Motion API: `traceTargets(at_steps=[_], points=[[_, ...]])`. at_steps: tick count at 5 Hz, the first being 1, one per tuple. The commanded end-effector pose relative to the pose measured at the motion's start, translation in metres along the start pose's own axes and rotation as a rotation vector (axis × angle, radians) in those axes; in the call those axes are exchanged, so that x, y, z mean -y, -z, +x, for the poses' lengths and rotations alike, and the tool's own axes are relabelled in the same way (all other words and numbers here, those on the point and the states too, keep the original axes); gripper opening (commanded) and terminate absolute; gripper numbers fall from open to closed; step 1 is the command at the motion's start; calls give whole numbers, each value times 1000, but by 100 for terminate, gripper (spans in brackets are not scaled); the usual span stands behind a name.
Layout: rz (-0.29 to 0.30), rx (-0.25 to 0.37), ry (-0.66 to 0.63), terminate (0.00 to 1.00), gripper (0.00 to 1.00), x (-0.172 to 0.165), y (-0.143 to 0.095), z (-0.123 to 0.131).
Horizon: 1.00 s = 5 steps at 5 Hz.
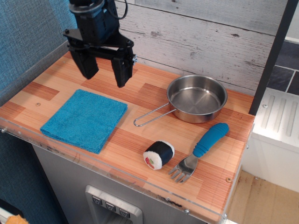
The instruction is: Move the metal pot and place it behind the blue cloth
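Observation:
The metal pot [197, 98] is a small shiny round pan at the back right of the wooden counter, its thin wire-loop handle [152, 115] pointing toward the front left. The blue cloth [85, 119] lies folded flat at the front left. My gripper [105, 74] hangs open and empty above the counter behind the cloth's far right corner, well left of the pot. Its two black fingers [123, 72] point down and stand wide apart.
A sushi roll toy [159, 154] lies in front of the pot handle. A blue-handled metal fork [201, 150] lies at the front right. A plank wall [196, 37] runs along the back and a blue wall along the left. The counter's front edge has a clear lip [107, 170].

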State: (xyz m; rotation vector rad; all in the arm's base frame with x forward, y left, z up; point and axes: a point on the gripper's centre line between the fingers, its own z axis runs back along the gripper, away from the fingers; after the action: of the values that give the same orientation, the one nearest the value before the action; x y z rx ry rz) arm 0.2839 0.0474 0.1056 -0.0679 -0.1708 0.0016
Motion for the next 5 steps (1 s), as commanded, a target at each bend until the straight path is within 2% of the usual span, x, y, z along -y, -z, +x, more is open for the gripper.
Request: traceTargets(at_steps=[1, 3, 4, 5], points=[[-19, 119, -4, 0, 100, 8, -2, 30], [-26, 157, -32, 0, 100, 19, 22, 57], [-47, 151, -31, 0, 100, 27, 41, 68], [-31, 157, -23, 0, 100, 32, 49, 75]])
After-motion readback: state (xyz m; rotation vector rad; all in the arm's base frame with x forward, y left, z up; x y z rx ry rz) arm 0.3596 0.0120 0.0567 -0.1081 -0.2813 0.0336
